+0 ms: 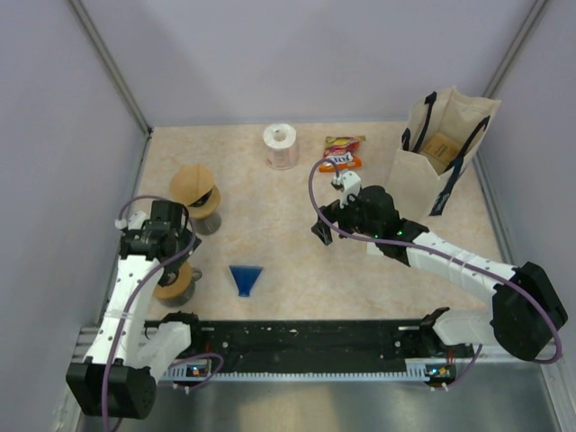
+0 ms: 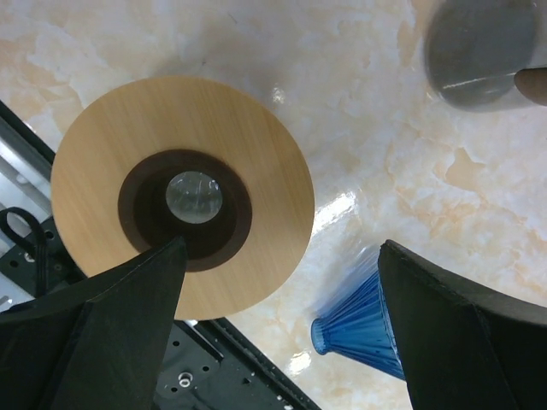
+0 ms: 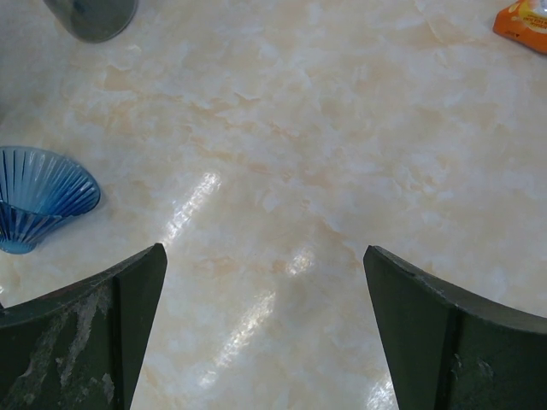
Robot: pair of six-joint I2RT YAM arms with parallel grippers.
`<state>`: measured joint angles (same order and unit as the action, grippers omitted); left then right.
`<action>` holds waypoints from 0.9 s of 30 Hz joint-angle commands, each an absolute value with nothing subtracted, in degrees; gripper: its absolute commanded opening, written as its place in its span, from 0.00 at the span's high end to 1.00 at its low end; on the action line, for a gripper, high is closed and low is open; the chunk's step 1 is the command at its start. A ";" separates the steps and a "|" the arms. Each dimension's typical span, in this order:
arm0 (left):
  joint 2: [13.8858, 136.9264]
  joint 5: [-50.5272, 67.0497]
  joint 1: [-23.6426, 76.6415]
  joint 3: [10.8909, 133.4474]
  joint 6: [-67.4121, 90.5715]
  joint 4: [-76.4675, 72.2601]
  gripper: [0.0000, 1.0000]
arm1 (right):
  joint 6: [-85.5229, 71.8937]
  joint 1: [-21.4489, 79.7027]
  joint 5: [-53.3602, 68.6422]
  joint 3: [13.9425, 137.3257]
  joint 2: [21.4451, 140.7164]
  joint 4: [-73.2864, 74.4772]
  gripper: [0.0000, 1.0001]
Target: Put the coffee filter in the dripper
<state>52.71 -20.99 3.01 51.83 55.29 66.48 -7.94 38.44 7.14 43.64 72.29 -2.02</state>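
Both grippers wide open, nothing held. Left gripper point(image 2: 282, 248) hangs right above the dripper point(image 2: 184, 196), the wood-collared disc with the glass centre near the left arm's base. Right gripper point(image 3: 263, 252) is over bare table point(image 3: 342, 128), mid-field.

I take the blue cone point(image 1: 245, 277) to be the coffee filter. It looks to be lying on its side on the table, just right of the dripper, apart from it, wide mouth pointing away from the arms. Neither gripper is on it.

Risks as I see them:
- Cone is thin-walled and fluted, and the table is glossy. A one-sided touch will likely skate it or roll it in an arc instead of seating it in the jaws.
- Grabbed on its side, it arrives at the dripper the wrong way up. It needs a wrist turn to go narrow end down, or it jams on the collar.
- Left fingers point(image 2: 128, 299) sit close over the wood collar. A careless sideways move towards the cone could clip it and tip the dripper.
- A second wood-topped cup point(image 1: 196, 191) stands further back, so there's a wrong-target risk.
- Can't tell how deep the dripper hole is, so the cone may perch rather than seat.
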 commanded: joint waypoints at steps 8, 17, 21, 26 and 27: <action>47.37 -23.73 2.02 44.56 55.02 54.67 0.01 | -6.86 37.88 5.36 46.76 71.98 -2.11 0.01; 42.72 -24.35 1.93 38.32 55.46 44.83 0.01 | -6.94 37.88 5.10 46.85 71.46 -1.58 0.01; 41.75 -23.82 2.02 37.09 55.20 43.07 0.01 | -6.77 37.79 4.75 46.85 71.45 -1.58 0.01; 41.22 -21.71 1.93 35.07 54.15 38.51 0.01 | -6.77 37.88 4.83 47.02 71.81 -1.41 0.01; 41.39 -21.54 1.93 34.72 54.31 37.80 0.01 | -6.77 37.88 4.75 47.02 71.72 -1.41 0.01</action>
<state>41.71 -23.33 2.28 36.21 55.27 44.73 -7.49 38.44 5.52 44.03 72.29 -0.56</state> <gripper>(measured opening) 0.986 0.990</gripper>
